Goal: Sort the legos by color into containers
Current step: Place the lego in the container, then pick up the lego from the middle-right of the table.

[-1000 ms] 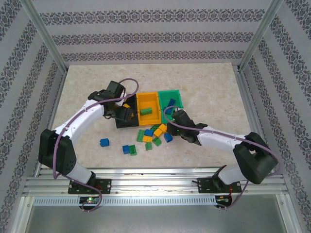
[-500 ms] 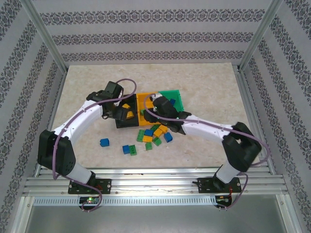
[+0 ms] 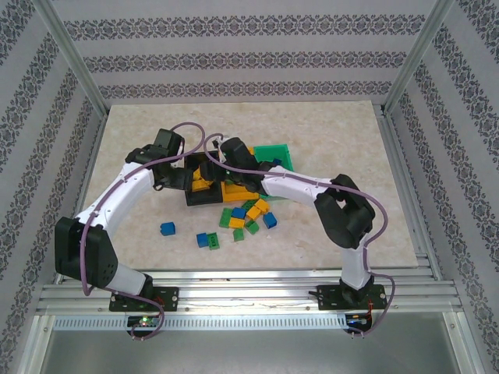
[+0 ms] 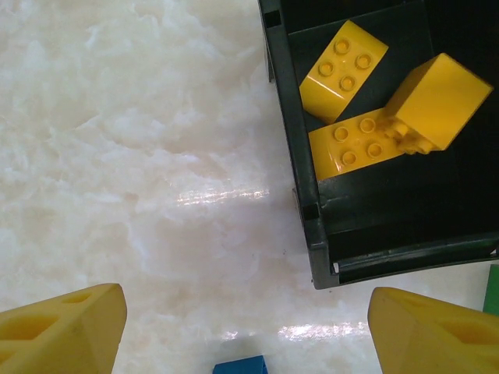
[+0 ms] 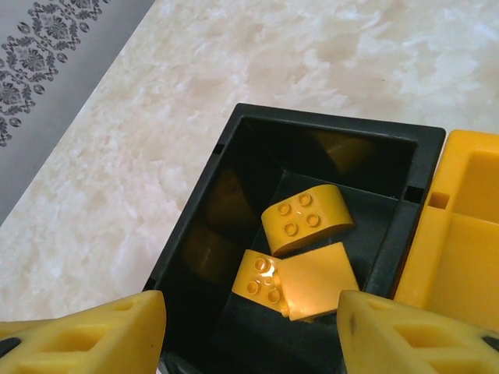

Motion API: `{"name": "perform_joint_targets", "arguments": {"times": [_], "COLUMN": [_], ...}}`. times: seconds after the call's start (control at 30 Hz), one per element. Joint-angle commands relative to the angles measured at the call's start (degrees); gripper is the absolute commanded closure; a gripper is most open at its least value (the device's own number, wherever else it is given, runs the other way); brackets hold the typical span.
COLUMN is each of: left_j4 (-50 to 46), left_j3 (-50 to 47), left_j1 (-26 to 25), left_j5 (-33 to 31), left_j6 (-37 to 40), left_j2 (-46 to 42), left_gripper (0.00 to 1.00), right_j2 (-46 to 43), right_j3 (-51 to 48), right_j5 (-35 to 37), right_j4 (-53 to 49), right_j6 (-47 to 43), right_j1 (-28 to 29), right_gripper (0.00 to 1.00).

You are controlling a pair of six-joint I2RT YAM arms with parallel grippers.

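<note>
Right arm (image 3: 296, 185): reaches left across the orange bin (image 3: 234, 192) and a corner of the green bin (image 3: 277, 156), covering much of the orange one from above.
Left arm (image 3: 117, 202): bends in from the left, its wrist just beside the black bin (image 3: 204, 199).
Bins: joined in a row mid-table, with black on the left, orange in the middle and green on the right.
Right gripper (image 5: 249, 327): above the black bin, jaws apart, nothing between them.
Left gripper (image 4: 245, 315): over bare table just left of the black bin's wall, jaws wide and empty; a blue lego (image 4: 240, 365) shows at the bottom edge of its view.
Pile (image 3: 245, 216): loose blue, green and yellow legos just in front of the bins.
Yellow bricks (image 4: 355, 152): three in the black bin, two of them touching.
Strays: a stray blue brick (image 3: 168, 228) and a blue-green pair (image 3: 207, 240), left of the pile and nearer the bases.
Table (image 3: 335, 132): pale, marbled and glossy, with light glints.
Room: striped patterned walls (image 3: 234, 47), a metal frame (image 3: 78, 70), and a rail (image 3: 249, 300) along the near edge.
</note>
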Motion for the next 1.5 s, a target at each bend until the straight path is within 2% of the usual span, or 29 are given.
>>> {"name": "perform_joint_targets", "arguments": {"times": [0.0,0.43,0.77,1.0,1.47], "left_j4": [0.0,-0.2,-0.1,0.1,0.2], "left_j3": [-0.4,0.1,0.4,0.4,0.2], "left_j1": [0.6,0.6,0.6,0.6,0.6], "left_j5": [-0.5,1.0,2.0,2.7,3.0], "left_j6": [0.0,0.7,1.0,1.2,1.1], "left_j2": [-1.3,0.1,0.5,0.6,-0.3], "left_gripper": [0.19,0.19,0.19,0.19,0.19], "right_j2": [-5.3,-28.5,-39.7,-38.0,-26.7], "right_j3": [-4.9,-30.4,-44.9,-46.6,-40.5], "right_j5": [0.0,7.1,10.0,5.5,3.2], "right_j4": [1.6,-1.2,-6.3,-7.0,-5.6], "right_j6": [0.5,1.1,2.3,2.8,1.7], "right_j1": [-1.1,-6.9,-19.5,-26.4,-26.1], "right_gripper": [0.40,0.40,0.40,0.39,0.39]}}
